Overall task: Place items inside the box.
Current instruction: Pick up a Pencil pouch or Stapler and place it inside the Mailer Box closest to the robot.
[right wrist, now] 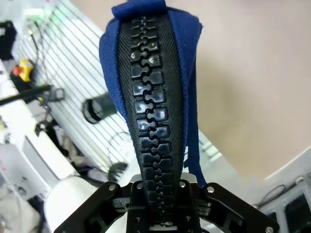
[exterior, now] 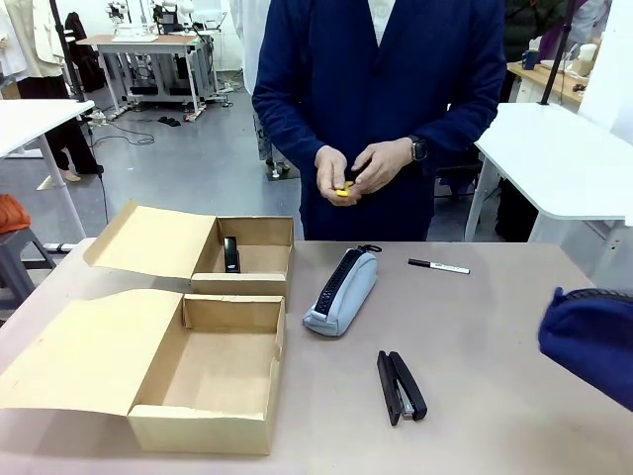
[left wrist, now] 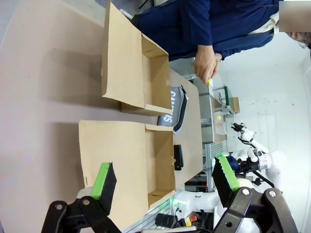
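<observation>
Now the right gripper [right wrist: 158, 190], clamped tight on one end of the navy pencil case [right wrist: 150, 87] well right of the near box [exterior: 203, 427], may hold it shallowly (the contact is hidden), so it could slip or snag the box wall.

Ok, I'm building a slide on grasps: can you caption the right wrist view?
Right gripper shut on the navy zip pencil case, black zipper facing the viewer, table beyond.

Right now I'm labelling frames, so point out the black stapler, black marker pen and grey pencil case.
black stapler [exterior: 394, 376], front view, body near its hinge.
black marker pen [exterior: 438, 265], front view, middle of barrel.
grey pencil case [exterior: 352, 295], front view, grey side beside zip.
</observation>
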